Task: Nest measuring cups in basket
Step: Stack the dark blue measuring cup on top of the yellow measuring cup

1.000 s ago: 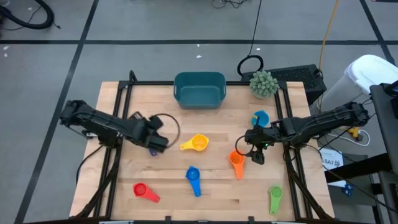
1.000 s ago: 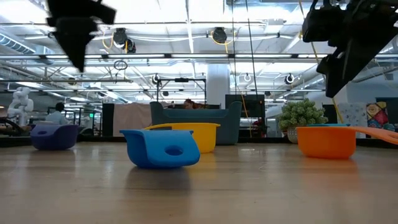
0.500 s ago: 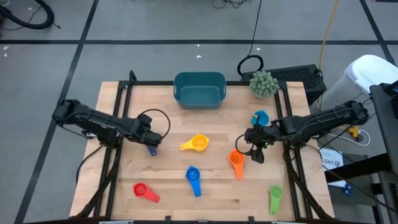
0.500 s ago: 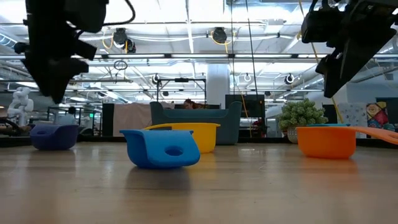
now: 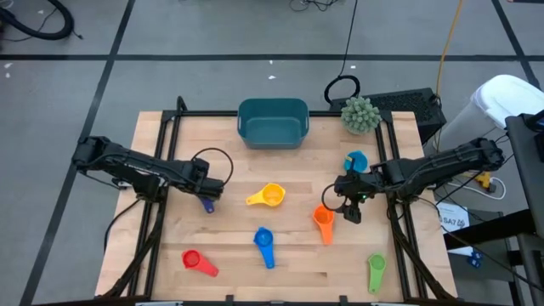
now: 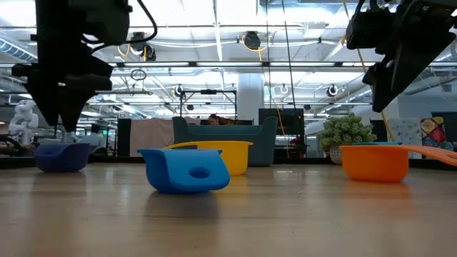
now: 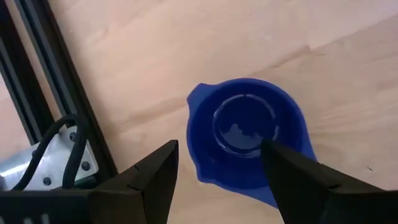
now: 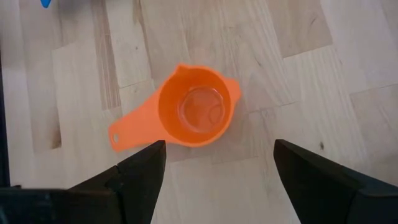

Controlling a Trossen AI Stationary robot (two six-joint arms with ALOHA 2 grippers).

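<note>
I have the left claw (image 5: 206, 189) low over the dark blue cup (image 7: 249, 138) toward the worktop's (image 5: 297, 263) left edge, fingers (image 7: 155, 180) spread on both sides of its bowl and not gripping it. My right claw (image 5: 350, 206) hangs wide open above the orange cup (image 8: 196, 115) toward the right edge, holding nothing. The basket (image 5: 272, 121) sits at the middle of the far edge. The yellow cup (image 5: 269, 195) lies near the middle and the light blue cup (image 5: 356, 161) toward the right edge. Along the near edge lie the red cup (image 5: 197, 261), blue cup (image 5: 264, 245) and green cup (image 5: 376, 270).
</note>
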